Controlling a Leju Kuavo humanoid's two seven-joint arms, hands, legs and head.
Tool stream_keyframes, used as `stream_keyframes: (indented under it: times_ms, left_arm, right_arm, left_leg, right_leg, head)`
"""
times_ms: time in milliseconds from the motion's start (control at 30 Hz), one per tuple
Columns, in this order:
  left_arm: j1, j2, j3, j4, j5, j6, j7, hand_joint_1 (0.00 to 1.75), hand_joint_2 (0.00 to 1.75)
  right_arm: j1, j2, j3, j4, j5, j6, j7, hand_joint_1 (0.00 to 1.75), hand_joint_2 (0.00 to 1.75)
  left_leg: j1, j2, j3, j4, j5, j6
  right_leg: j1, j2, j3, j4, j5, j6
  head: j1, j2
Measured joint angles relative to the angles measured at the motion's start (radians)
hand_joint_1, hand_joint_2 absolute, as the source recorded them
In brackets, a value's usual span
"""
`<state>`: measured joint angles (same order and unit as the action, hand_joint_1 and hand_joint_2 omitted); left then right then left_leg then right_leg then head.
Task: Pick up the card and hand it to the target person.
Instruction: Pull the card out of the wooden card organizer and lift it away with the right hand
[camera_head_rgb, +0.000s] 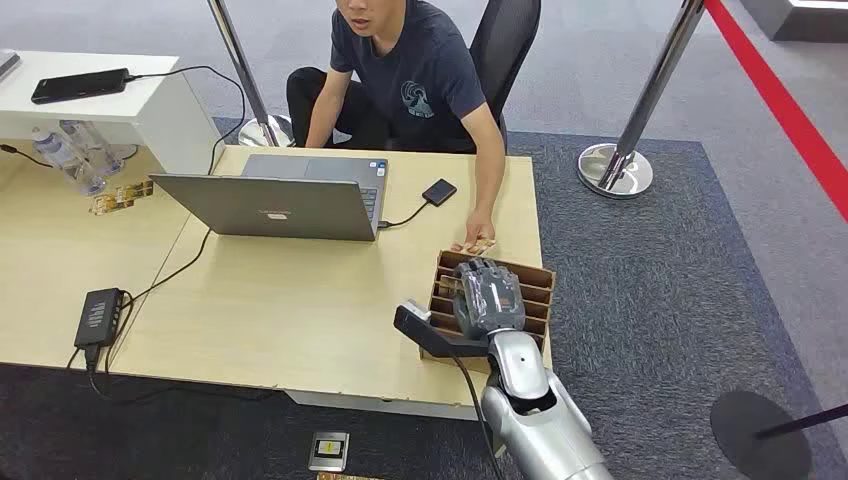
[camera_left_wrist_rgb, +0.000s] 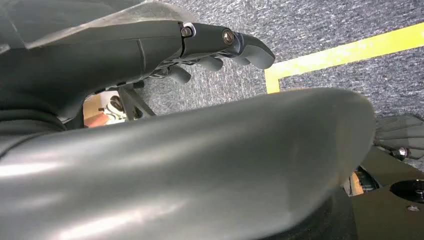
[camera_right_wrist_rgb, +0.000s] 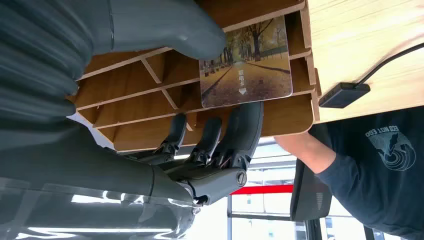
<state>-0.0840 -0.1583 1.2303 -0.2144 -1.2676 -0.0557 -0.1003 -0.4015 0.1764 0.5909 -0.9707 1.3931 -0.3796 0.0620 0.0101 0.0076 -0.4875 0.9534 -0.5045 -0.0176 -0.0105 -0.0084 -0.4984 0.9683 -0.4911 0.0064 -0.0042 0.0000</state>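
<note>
Brown slotted wooden card rack (camera_head_rgb: 541, 273) sits at the near right corner of the pale wooden worktop (camera_head_rgb: 300, 300), and the rectangular card printed with an autumn tree avenue (camera_right_wrist_rgb: 246, 62) is held above its slots. The right hand (camera_head_rgb: 488, 296) is over the rack; in the right wrist view its thick thumb (camera_right_wrist_rgb: 170, 30) presses on the card's near edge while the dark fingers (camera_right_wrist_rgb: 245, 125) reach over the rack, the index fingertip behind the card's edge, so the card looks pinched. To do this well, the fingers probably need to stay on the card's far face and squeeze against the thumb while the hand carries it to the person.

Beyond the rack, the seated person in a dark T-shirt (camera_head_rgb: 420, 70) rests a hand (camera_head_rgb: 478, 236) on the worktop just beside it. A grey open laptop (camera_head_rgb: 280, 200) and a small black box on a cable (camera_head_rgb: 438, 192) lie further off. The left hand (camera_left_wrist_rgb: 220, 47), hanging over carpet, has fingers curled inward, holding nothing.
</note>
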Motion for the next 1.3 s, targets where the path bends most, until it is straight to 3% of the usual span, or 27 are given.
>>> stream_keyframes:
  times_ms: [400, 700, 967, 1300]
  left_arm:
    - [0.000, 0.000, 0.002, 0.000, 0.007, 0.001, 0.004, 0.00, 0.00]
    - [0.000, 0.000, 0.004, 0.000, 0.007, 0.001, 0.004, 0.00, 0.00]
    - [0.001, 0.000, 0.004, 0.000, 0.004, 0.001, -0.009, 0.00, 0.00]
    - [0.001, 0.000, 0.004, 0.000, 0.006, 0.001, -0.011, 0.00, 0.00]
  right_arm:
    - [-0.027, 0.016, 0.000, 0.041, -0.001, -0.009, -0.016, 1.00, 1.75]
    - [-0.037, 0.022, 0.000, 0.061, -0.005, -0.022, -0.020, 1.74, 1.75]
    - [-0.029, 0.012, 0.000, 0.042, 0.000, -0.029, -0.019, 1.75, 1.75]
    - [0.044, -0.080, 0.001, -0.242, -0.013, -0.019, -0.049, 1.75, 1.75]
  left_leg:
    - [0.000, 0.000, 0.000, 0.000, 0.000, 0.000]
    - [0.000, 0.000, 0.000, 0.000, 0.000, 0.000]
    - [0.000, 0.000, 0.000, 0.000, 0.000, 0.000]
    - [0.000, 0.000, -0.001, 0.000, 0.000, 0.000]
  right_leg:
    - [0.000, 0.000, 0.000, 0.000, 0.000, 0.000]
    - [0.000, 0.000, 0.000, 0.000, 0.000, 0.000]
    - [0.000, 0.000, 0.000, 0.000, 0.000, 0.000]
    - [0.000, 0.000, -0.001, 0.000, 0.000, 0.000]
  head:
    - [0.000, 0.000]
    - [0.000, 0.000]
    - [0.000, 0.000]
    - [0.000, 0.000]
